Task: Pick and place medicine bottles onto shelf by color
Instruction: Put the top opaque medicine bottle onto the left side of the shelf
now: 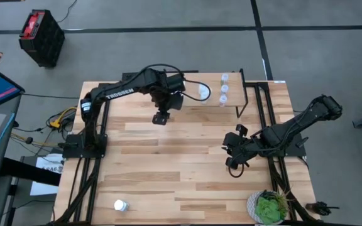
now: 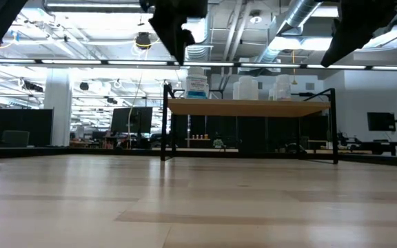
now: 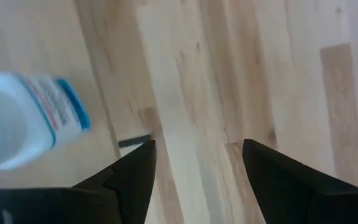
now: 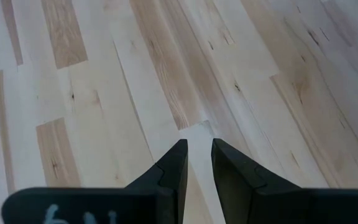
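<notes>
Standing beside left pincer (image 3: 194, 165) — white bottle (image 3: 27, 118); pincer empty

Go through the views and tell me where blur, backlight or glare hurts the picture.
Left wrist view: the white bottle is smeared, its label unreadable. Low view: bright ceiling lights turn both arms into black silhouettes; the bottles on the shelf stay readable. High view: evenly lit. Right wrist view: sharp wood grain, no glare.

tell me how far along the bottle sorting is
Done: several medicine bottles already stand on the shelf. In hand: nothing; the left gripper is open and empty near the shelf, beside a white bottle, and the right gripper hovers over bare table, nearly closed. Left: at least the lone bottle near the table's front edge.
</notes>
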